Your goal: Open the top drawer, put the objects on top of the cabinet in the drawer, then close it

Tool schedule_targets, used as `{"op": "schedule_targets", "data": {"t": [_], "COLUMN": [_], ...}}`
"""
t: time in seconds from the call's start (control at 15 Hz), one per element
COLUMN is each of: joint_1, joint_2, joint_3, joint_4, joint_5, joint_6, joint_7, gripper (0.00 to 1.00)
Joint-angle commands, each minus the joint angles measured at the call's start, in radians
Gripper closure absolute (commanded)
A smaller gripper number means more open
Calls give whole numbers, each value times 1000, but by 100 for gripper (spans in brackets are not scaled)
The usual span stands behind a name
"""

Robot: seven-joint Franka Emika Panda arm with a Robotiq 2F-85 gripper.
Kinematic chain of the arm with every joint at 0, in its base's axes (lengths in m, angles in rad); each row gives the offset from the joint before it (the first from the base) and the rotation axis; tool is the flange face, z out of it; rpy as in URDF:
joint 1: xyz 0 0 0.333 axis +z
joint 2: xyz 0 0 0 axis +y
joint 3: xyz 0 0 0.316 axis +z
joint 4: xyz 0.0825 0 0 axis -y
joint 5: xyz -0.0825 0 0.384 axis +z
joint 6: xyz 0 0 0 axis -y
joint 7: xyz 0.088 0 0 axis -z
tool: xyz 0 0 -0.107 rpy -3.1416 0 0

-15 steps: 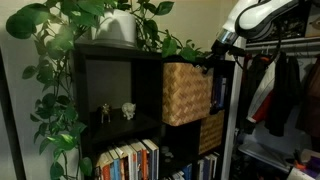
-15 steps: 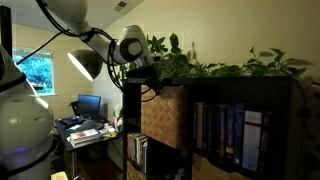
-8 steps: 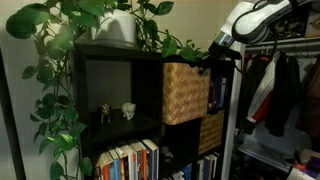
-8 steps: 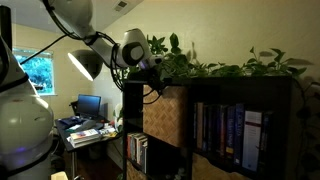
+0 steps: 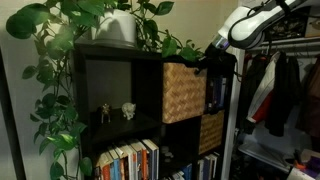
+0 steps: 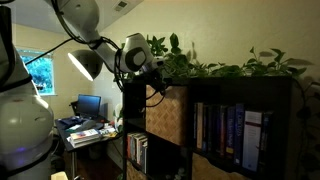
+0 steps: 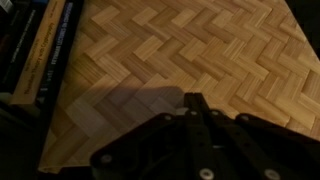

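Top drawer (image 5: 186,92) wicker front, arm (image 5: 250,20) angled down, end effector (image 5: 208,63) closed at its top edge

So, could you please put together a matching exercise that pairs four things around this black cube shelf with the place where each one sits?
Things:
1. large tan woven wicker bin
2. white plant pot
3. small dark and whitish trinkets
4. row of upright books

Places:
A. on the floor of the open upper cube
B. on the lower shelf, under the open cube
C. on top of the tall black cube-shelf cabinet
D. filling the upper cube beside the open one

Pairs: 1-D, 2-C, 3-A, 4-B.
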Motion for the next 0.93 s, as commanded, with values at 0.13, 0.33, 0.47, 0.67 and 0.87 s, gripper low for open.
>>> {"op": "schedule_targets", "data": {"t": [0.13, 0.33, 0.47, 0.67, 0.87], "joint_1": [41, 40, 50, 48, 48], "joint_2": [38, 3, -6, -17, -18], "joint_3": [-38, -22, -23, -16, -15], "joint_4": [46, 46, 67, 112, 165], "joint_5": [34, 5, 8, -6, -2], "joint_6": [-46, -166, -258, -395, -521], "joint_7": [-52, -92, -122, -140, -135], "gripper": [86, 66, 53, 33, 15]}}
